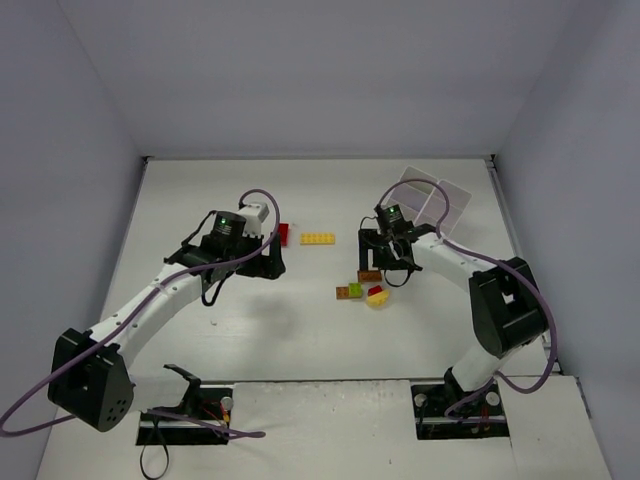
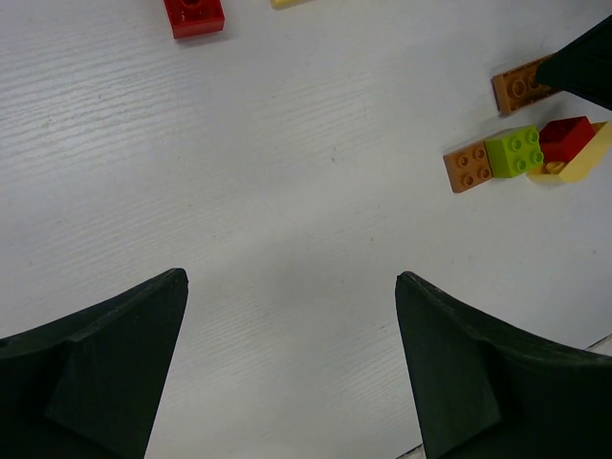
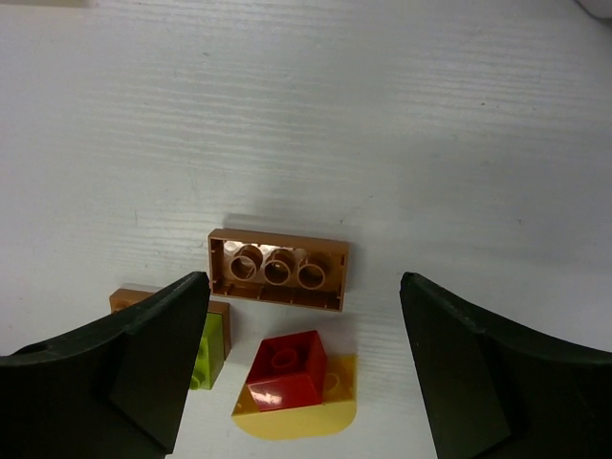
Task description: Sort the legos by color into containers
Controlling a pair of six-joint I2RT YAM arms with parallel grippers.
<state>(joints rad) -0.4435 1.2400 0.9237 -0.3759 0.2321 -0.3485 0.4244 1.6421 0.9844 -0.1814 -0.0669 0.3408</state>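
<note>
Overall, the white tabletop point(image 1: 300, 330) carries every task item. The tray point(image 1: 452, 190) sits at the far right, well apart from the loose legos; its contents cannot be told.

The left gripper point(image 2: 289, 287) hangs over bare tabletop with its jaws spread wide, holding nothing. The right gripper point(image 3: 301, 287) is likewise spread wide with nothing clasped. An overturned brown brick point(image 3: 278, 270), hollow side up, lies on the tabletop in line with the gap between its fingers and is narrower than that gap.

A yellow plate point(image 1: 317, 238) lies alone, between the two grippers. A red brick point(image 2: 194, 14) lies just beyond the left gripper, near the yellow plate's left end.

A cluster lies on the near side of the brown brick. It holds a second red brick point(image 3: 285, 368) stacked on a yellow piece point(image 3: 301, 419). Beside that stack, a lime brick point(image 2: 516, 151) rests on one end of a brown piece point(image 2: 467, 169).
</note>
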